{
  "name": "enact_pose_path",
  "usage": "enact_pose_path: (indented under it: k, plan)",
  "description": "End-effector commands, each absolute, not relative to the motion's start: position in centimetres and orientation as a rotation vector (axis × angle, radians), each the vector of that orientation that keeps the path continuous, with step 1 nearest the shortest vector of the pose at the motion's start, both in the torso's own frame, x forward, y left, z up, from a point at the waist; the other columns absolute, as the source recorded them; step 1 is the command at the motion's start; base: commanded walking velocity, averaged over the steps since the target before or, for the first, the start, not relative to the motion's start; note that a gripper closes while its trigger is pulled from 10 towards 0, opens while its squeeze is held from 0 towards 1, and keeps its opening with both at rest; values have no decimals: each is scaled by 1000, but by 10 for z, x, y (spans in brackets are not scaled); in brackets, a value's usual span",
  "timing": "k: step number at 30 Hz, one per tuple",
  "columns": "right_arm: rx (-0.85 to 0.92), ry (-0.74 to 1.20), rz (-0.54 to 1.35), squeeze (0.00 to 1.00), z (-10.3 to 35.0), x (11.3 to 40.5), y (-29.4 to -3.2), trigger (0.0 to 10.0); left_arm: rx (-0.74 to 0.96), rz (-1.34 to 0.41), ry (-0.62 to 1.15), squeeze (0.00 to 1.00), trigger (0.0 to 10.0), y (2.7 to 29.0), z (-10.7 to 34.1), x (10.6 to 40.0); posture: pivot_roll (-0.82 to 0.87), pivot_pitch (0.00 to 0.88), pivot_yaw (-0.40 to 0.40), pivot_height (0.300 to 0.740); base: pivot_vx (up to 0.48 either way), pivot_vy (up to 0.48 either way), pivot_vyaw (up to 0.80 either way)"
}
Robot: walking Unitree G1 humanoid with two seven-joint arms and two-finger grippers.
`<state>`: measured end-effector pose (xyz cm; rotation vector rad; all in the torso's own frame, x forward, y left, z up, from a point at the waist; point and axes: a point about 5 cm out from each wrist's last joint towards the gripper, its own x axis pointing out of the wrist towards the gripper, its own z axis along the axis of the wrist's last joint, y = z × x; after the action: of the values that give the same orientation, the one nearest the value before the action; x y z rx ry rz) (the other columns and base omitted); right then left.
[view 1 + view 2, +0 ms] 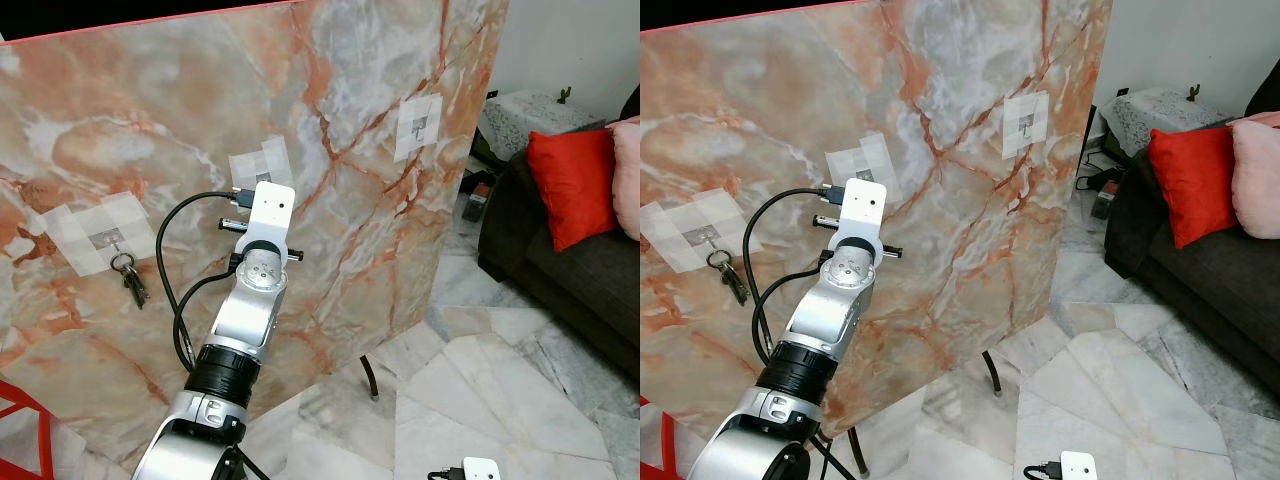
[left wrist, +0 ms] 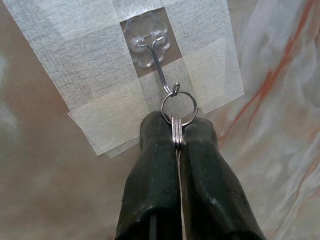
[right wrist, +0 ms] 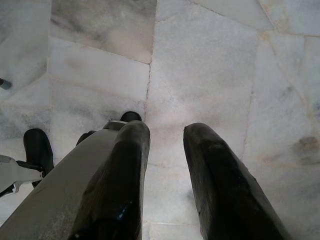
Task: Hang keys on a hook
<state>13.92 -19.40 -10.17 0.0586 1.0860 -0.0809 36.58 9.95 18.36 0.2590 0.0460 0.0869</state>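
Nearly done: left gripper point(image 2: 176, 131) pinching keys point(image 2: 176, 131), ring point(image 2: 179, 107) looped on wire hook point(image 2: 161, 65), centre frame; release pending.

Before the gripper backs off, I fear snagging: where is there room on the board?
Bare marble lies between the middle hook and the right hook. It is crowded around the left gripper, shut on the key ring, and toward the hanging keys.

The marble-patterned board point(image 1: 330, 130) looks smooth and faintly glossy. White fibrous tape point(image 2: 95, 80) with a woven grain holds a clear plastic hook base point(image 2: 146, 44) bearing a thin metal wire hook point(image 2: 161, 70). The key ring point(image 2: 179, 107) is shiny metal. The left gripper point(image 2: 177, 135) has matt black fingers point(image 2: 155, 170).
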Motion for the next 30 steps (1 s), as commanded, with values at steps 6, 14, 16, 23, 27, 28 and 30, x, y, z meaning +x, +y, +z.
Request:
enact_pose_path:
  k: [6,14,16,23,27,28,30]
  plan:
    - [70,1081,-90,0,-101,140,-194,10000,274,94,59,878,10000,98,183,366,-17,0,-16,722,0,0,0]
    - [71,1082,-91,0,-101,140,-194,10000,269,92,61,871,10000,99,183,365,-15,0,-18,722,0,0,0]
    - [71,1082,-90,0,-101,140,-194,10000,270,92,62,875,10000,100,182,364,-15,0,-18,722,0,0,0]
    - [72,1082,-89,0,-101,140,-193,10000,296,79,98,831,10000,108,173,357,-7,0,-22,722,0,0,0]
    - [71,1083,-88,0,-101,140,-193,10000,311,58,106,824,10000,112,169,351,-2,0,-25,722,0,0,0]
    - [71,1083,-87,0,-101,140,-193,10000,315,53,108,824,10000,112,168,350,-2,0,-25,722,0,0,0]
    - [70,1083,-87,0,-101,140,-194,10000,314,50,110,820,10000,113,166,349,0,0,-26,722,0,0,0]
